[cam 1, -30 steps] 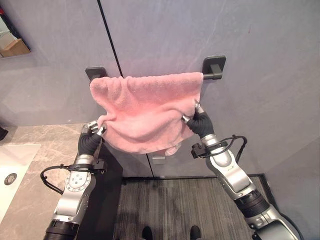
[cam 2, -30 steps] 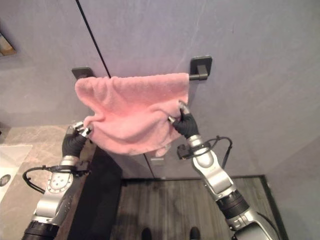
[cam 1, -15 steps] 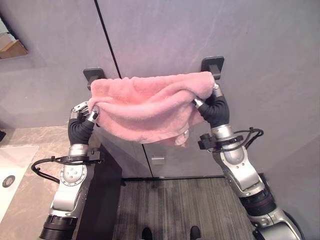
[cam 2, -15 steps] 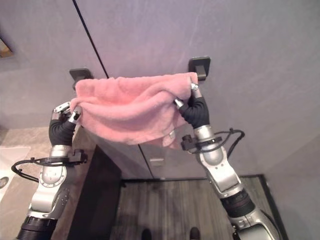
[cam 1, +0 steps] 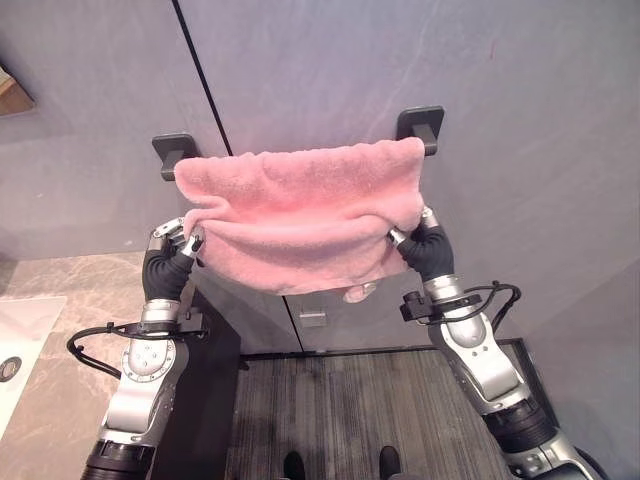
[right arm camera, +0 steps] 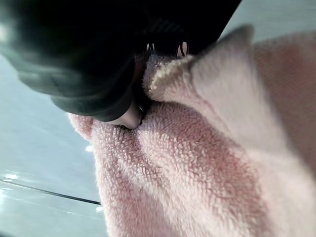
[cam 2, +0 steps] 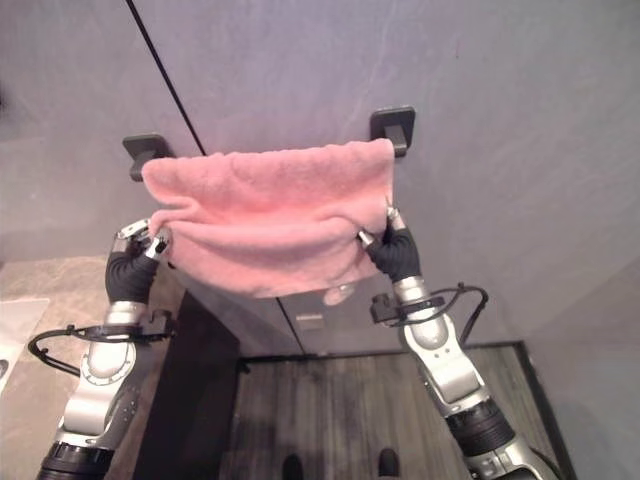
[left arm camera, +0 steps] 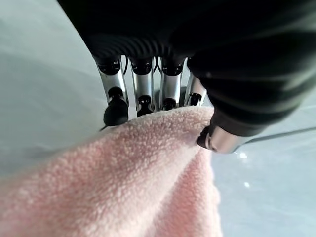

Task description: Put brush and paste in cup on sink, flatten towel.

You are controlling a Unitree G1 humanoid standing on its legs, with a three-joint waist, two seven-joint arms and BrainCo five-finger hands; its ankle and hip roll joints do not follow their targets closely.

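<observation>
A pink towel point(cam 1: 300, 215) hangs over a dark wall bar whose brackets point(cam 1: 420, 125) show at both ends. It is spread across most of the bar, and its lower edge is pulled out towards me. My left hand point(cam 1: 170, 262) pinches the towel's lower left corner; in the left wrist view its thumb point(left arm camera: 222, 138) and fingers point(left arm camera: 143, 96) close on the pink towel point(left arm camera: 123, 182). My right hand point(cam 1: 425, 248) grips the lower right corner, with the towel point(right arm camera: 197, 168) bunched under its thumb point(right arm camera: 126, 116) in the right wrist view.
A grey wall with a dark vertical seam point(cam 1: 200, 80) stands behind the towel. A stone countertop point(cam 1: 70, 300) with a white sink point(cam 1: 20, 330) lies at the lower left. Dark ribbed flooring point(cam 1: 340, 410) lies below, and a small wall fitting point(cam 1: 317, 319) sits under the towel.
Both hands have come down from near the bar, still holding the towel's corners. The towel now covers the bar up to the right bracket and hangs more evenly. The camera has shifted slightly.
</observation>
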